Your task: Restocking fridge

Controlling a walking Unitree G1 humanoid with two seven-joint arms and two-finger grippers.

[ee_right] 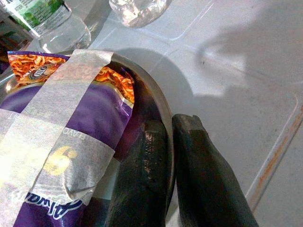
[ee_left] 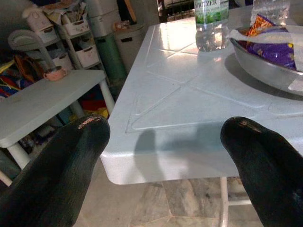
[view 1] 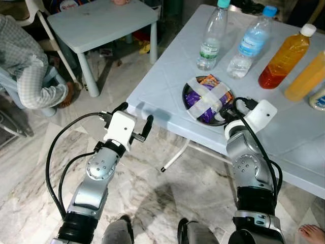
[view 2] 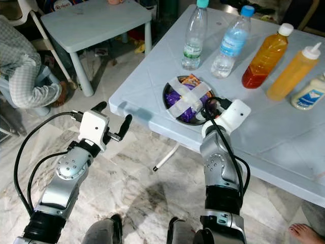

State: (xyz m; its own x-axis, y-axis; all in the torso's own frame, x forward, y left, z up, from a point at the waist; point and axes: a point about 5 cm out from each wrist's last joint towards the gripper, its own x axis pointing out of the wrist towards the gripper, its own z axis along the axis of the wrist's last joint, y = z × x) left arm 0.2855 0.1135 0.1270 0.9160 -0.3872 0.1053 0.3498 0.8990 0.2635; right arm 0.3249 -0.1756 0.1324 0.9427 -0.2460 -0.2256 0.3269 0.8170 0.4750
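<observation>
Currently, pick-up step. Right gripper: fingers pinched on the rim of the bowl, one inside, one outside. Bowl: steel, on the desk near its front edge, packets taped in. Left gripper: wide open, holding nothing, level with the desk corner. Behind the bowl: two water bottles, two orange bottles. I judge the next move needs a firm, level lift, left gripper staying by the desk corner.
</observation>
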